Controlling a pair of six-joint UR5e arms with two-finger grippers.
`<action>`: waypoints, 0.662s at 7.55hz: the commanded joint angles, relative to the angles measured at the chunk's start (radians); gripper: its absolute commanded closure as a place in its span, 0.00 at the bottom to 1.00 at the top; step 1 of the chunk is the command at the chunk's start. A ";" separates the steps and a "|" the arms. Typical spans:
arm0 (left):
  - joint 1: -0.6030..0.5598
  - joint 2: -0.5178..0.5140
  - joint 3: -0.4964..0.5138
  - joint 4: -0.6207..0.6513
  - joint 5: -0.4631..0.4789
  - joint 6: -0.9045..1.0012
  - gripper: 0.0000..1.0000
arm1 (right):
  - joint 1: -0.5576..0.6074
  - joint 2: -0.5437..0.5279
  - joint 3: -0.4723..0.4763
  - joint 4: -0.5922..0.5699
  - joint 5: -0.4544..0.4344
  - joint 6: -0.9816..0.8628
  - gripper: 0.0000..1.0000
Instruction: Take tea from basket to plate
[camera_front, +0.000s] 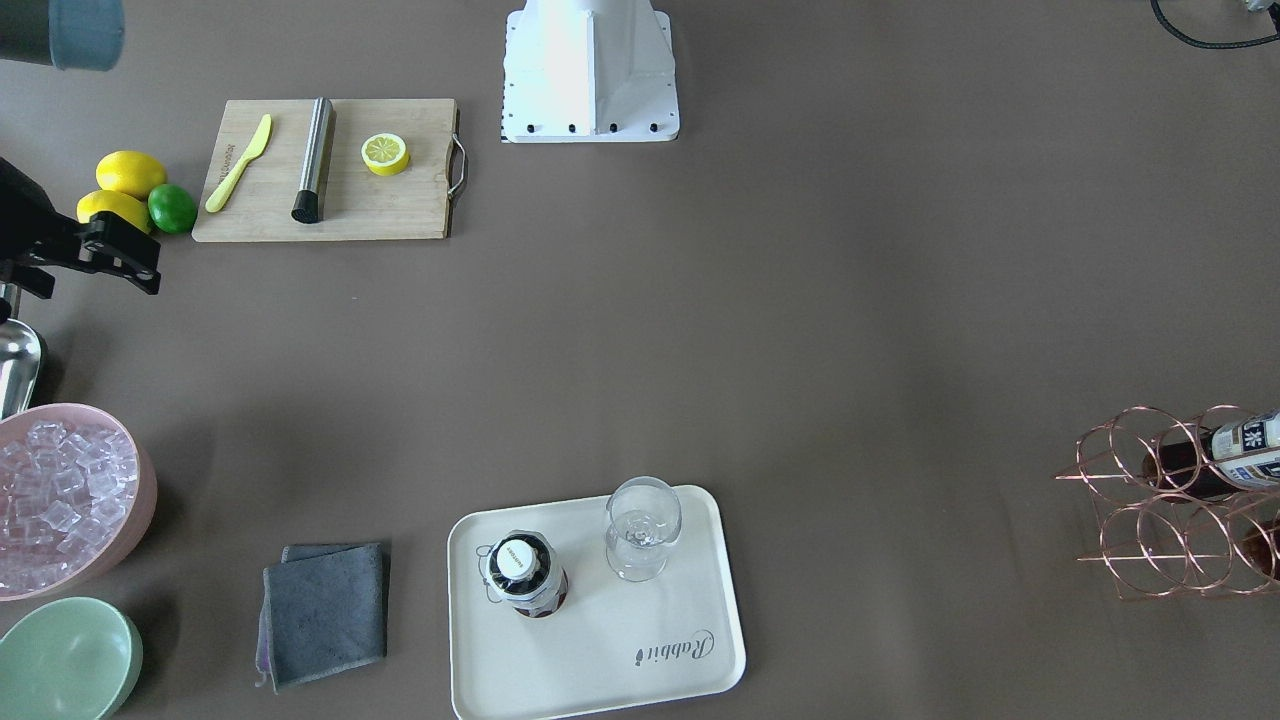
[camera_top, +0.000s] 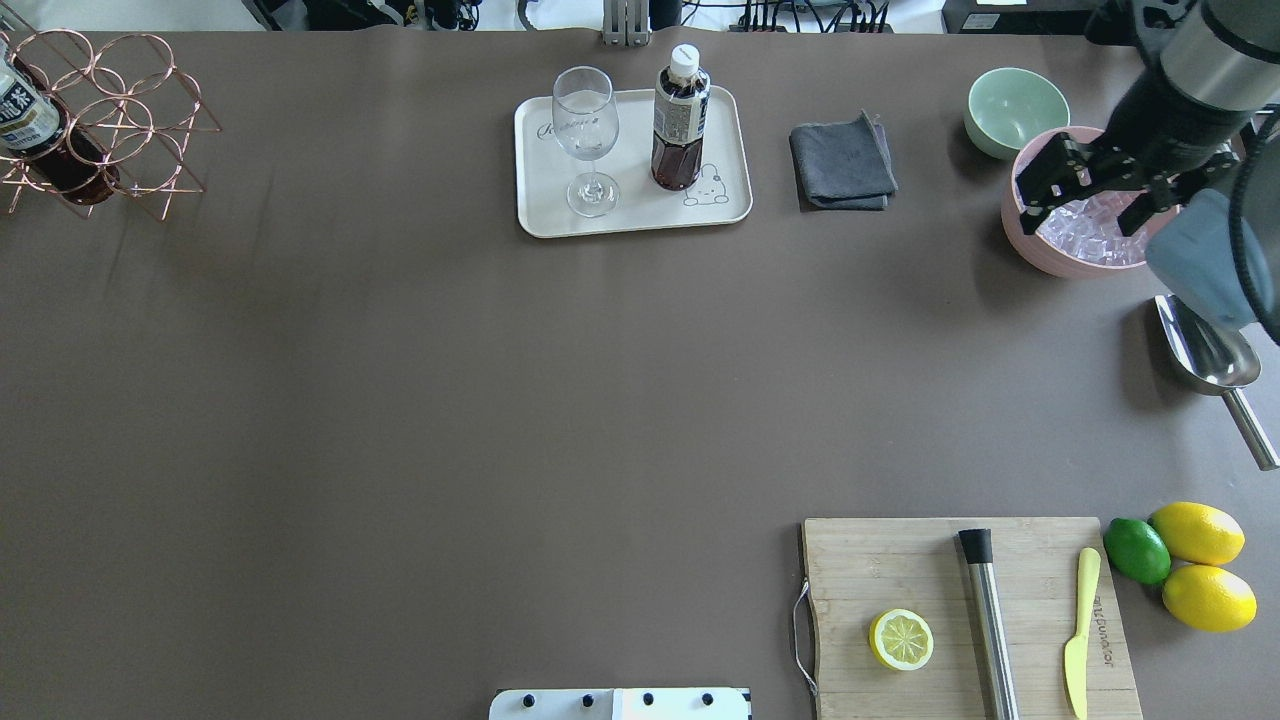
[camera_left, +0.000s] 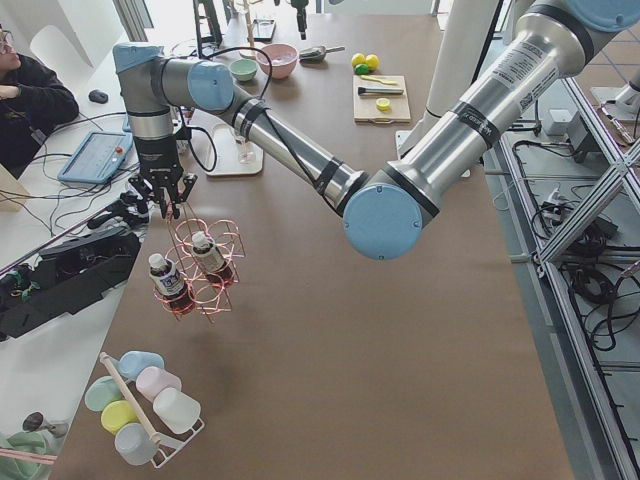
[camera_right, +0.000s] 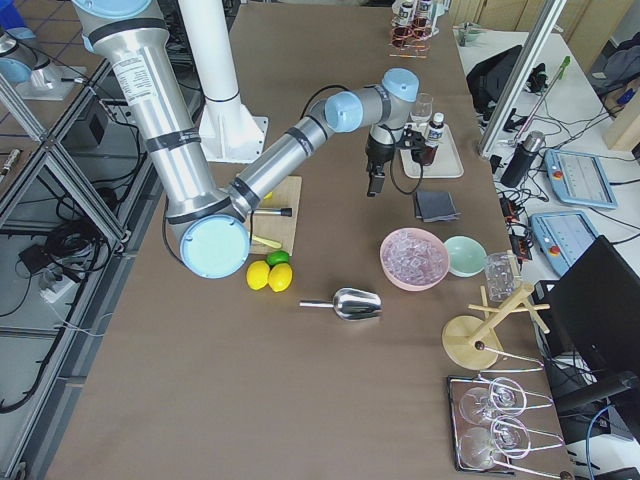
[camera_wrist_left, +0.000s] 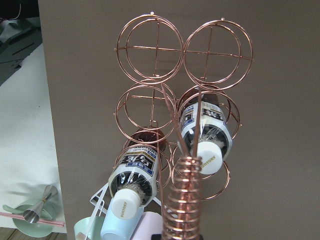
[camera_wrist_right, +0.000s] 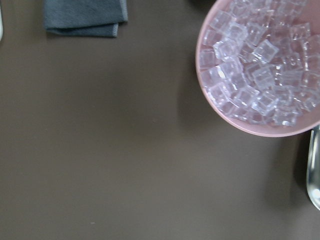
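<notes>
One tea bottle (camera_top: 680, 120) stands upright on the cream plate (camera_top: 640, 218), beside a clear glass (camera_top: 585, 130); it also shows in the front view (camera_front: 525, 575) on the plate (camera_front: 600, 660). The copper wire basket (camera_top: 120, 130) at the table's far left corner holds two more tea bottles (camera_wrist_left: 137, 175) (camera_wrist_left: 205, 130), lying in its rings. In the exterior left view my left gripper (camera_left: 165, 205) is closed on the basket's coiled handle, holding the basket off the table. My right gripper (camera_top: 1080, 210) is open and empty above the pink ice bowl's near rim.
The pink bowl of ice (camera_top: 1085, 250), a pale green bowl (camera_top: 1015, 105), a grey cloth (camera_top: 840, 165) and a metal scoop (camera_top: 1215, 365) lie at the right. A cutting board (camera_top: 960, 600) with half a lemon, a muddler and a knife sits near right, with lemons and a lime (camera_top: 1135, 550).
</notes>
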 joint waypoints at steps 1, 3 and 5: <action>0.027 -0.004 0.114 -0.124 0.000 -0.012 1.00 | 0.102 -0.230 0.126 -0.024 -0.019 -0.212 0.00; 0.041 -0.008 0.135 -0.137 0.000 -0.016 1.00 | 0.209 -0.390 0.143 -0.024 -0.042 -0.354 0.00; 0.062 -0.022 0.175 -0.177 0.001 -0.016 1.00 | 0.390 -0.499 0.134 -0.024 -0.105 -0.623 0.00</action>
